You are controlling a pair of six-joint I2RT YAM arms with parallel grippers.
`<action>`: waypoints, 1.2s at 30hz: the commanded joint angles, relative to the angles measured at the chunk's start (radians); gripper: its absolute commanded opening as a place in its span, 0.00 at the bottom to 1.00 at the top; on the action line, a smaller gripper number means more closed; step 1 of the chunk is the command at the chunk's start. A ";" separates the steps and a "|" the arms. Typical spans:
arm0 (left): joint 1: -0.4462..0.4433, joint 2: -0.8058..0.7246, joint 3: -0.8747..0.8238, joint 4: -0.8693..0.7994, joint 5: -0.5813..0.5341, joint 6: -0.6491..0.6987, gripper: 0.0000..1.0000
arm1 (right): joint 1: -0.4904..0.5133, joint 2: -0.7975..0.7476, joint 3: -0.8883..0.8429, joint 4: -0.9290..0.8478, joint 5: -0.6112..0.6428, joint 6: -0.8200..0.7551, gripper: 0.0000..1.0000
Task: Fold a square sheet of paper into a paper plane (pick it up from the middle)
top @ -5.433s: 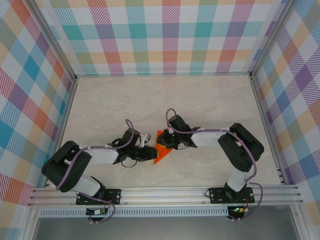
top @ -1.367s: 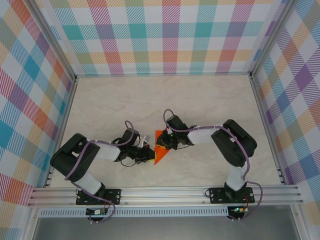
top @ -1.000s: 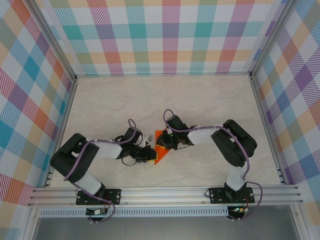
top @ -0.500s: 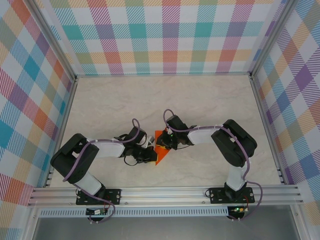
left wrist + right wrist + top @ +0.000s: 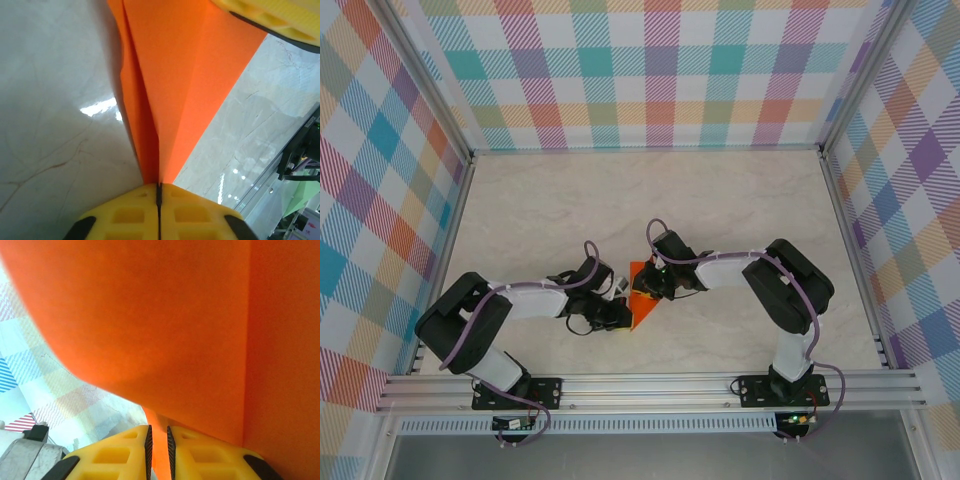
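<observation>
The marble-look table [image 5: 620,200] lies bare on every side of my jaws. There is free room ahead of them up to the checked walls [image 5: 650,70] and out to both sides, and the aluminium rail [image 5: 650,385] runs close behind them at the near edge. The orange paper [image 5: 643,308] sits between my two jaws near the table's middle, folded to a point with a crease running down to the tip. My left gripper [image 5: 159,192] is closed tight, pads pressed together with no gap. The paper's pointed end runs straight into that seam, so I am pinching it there, and its long edges fan away from these jaws with a shadow beside one of them. My right gripper [image 5: 157,440] is part open at the same paper, a thin orange-filled slit between its pads. Beyond those jaws the paper is too close and blurred for me to make out its folds. From above, both my grippers cover part of the paper, so its full outline is hidden.
</observation>
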 commanded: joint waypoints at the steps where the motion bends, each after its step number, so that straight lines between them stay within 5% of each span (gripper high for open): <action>1: -0.024 -0.013 -0.040 -0.162 0.029 0.013 0.01 | -0.006 0.062 -0.034 -0.143 0.084 -0.023 0.20; 10: -0.024 -0.230 -0.066 -0.289 -0.017 -0.009 0.25 | -0.006 0.064 -0.035 -0.148 0.087 -0.019 0.20; 17: 0.021 -0.448 -0.079 -0.289 -0.160 -0.150 0.14 | -0.006 0.070 -0.031 -0.157 0.089 -0.021 0.20; 26: 0.024 -0.324 -0.068 0.168 -0.078 -0.330 0.11 | -0.006 0.076 -0.027 -0.160 0.081 -0.019 0.20; 36: 0.015 -0.119 -0.040 0.340 -0.045 -0.334 0.11 | -0.006 0.075 -0.021 -0.170 0.080 -0.021 0.20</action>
